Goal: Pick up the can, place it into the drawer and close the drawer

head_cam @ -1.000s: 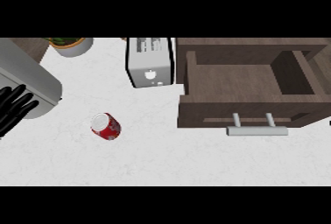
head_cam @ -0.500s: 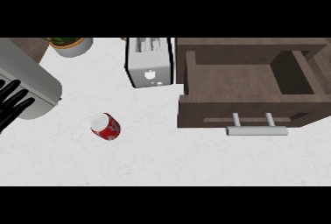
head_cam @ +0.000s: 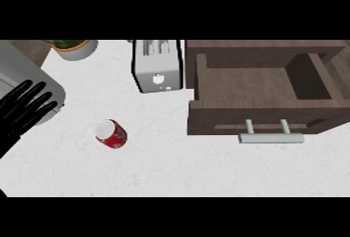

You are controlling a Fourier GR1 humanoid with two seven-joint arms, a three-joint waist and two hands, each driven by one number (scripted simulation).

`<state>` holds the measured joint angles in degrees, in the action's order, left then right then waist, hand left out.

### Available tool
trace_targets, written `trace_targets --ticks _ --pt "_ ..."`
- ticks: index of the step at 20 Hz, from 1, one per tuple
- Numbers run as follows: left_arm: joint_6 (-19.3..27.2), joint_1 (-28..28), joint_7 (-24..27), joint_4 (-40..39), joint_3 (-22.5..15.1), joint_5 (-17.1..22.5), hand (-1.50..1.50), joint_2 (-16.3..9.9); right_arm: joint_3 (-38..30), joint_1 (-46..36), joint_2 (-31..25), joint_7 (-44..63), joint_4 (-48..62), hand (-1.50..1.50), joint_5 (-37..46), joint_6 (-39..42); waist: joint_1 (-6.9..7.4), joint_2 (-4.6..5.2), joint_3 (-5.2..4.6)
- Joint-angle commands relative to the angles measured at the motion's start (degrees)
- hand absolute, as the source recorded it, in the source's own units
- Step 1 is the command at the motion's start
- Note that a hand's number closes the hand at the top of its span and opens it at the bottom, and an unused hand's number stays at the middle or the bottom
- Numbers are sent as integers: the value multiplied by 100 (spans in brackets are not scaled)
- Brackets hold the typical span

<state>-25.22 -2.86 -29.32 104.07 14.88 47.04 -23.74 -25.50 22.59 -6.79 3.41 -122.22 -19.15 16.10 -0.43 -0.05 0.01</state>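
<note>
Clearly, the red can [head_cam: 110,134] stood upright on the white counter [head_cam: 171,166], well left of the open drawer [head_cam: 263,92] and below the toaster [head_cam: 159,71]. Only the left hand [head_cam: 24,111] showed, at the view's left edge, its fingers straight and spread, holding nothing and apart from the can; the right hand was out of view. The can was probably light, stiff and smooth, liable to tip if nudged, so a hold across its round body looked best. Bare counter ran between can and drawer, though the drawer's front wall and protruding handle [head_cam: 271,137] would need clearing. A potted plant [head_cam: 71,47] stood far back.
</note>
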Motion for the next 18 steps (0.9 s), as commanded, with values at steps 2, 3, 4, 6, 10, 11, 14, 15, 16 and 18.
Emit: trace_targets --ticks 2,3,4,6,10,11,14,15,16,18 --pt "15 -48 334 -182 -337 -707 -150 557 -288 85 20 180 -127 -150 -212 205 6 1 -1" --pt "87 -373 114 -489 -185 -461 -150 349 -279 287 132 92 -146 -150 -187 382 -6 1 -1" --pt "170 -275 141 -327 -365 -662 -150 531 -528 18 -118 140 109 -150 -402 416 7 1 0" --pt "55 -512 369 -785 -457 -1031 -150 607 -499 -36 -96 344 -87 -150 -429 372 -2 5 -2" --pt "272 -659 425 -920 -492 -1358 -150 750 -694 221 113 0 -25 -150 -379 751 -5 2 0" --pt "-35 -257 757 -853 -606 -1541 -150 901 -841 346 13 402 -338 -150 -719 710 -1 0 -2" --pt "261 -322 731 -756 -864 -1953 -150 1129 -622 -26 133 623 -323 -150 -424 459 18 3 -2" --pt "-411 -200 1451 -1548 -634 -2072 -150 1027 -825 171 228 7 96 -150 -349 800 -4 8 -2" --pt "-43 -616 1246 -1766 -758 -2202 -150 1136 -827 180 235 7 52 -150 -324 865 -17 8 -2" --pt "-12 -589 1629 -1817 -826 -2572 -150 1258 -1028 102 76 331 -111 -150 -648 821 -7 4 -2"
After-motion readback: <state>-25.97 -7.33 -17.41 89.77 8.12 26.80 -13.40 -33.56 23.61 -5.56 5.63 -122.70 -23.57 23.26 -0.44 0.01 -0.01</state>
